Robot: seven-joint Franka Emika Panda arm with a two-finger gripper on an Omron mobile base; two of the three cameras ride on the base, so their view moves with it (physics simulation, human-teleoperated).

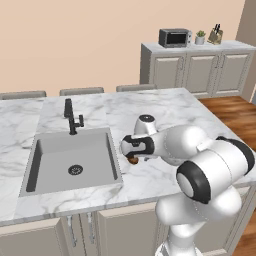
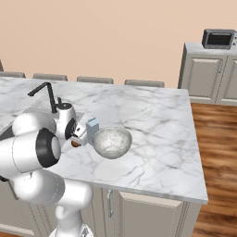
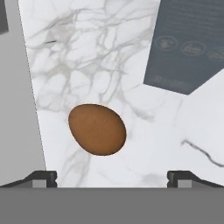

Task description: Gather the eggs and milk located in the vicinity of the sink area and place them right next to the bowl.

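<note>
Pincer (image 3: 112,179), jaws wide and grasping nothing, is hovering over the small brown oval egg (image 3: 97,129) lying on the white marble countertop (image 2: 152,120) between the grey recessed sink (image 1: 70,160) and the blue-and-white milk carton (image 2: 92,127), which is standing just beside the glossy pale speckled bowl (image 2: 112,142); egg pickup apparently remaining.

Quick count across the island

One egg (image 3: 97,129) on the marble, one milk (image 2: 92,126), one bowl (image 2: 112,141), one sink (image 1: 52,165) with one faucet (image 1: 71,116). Four chair backs (image 1: 81,91) behind, one microwave (image 1: 174,37), one plant (image 1: 200,37).
</note>
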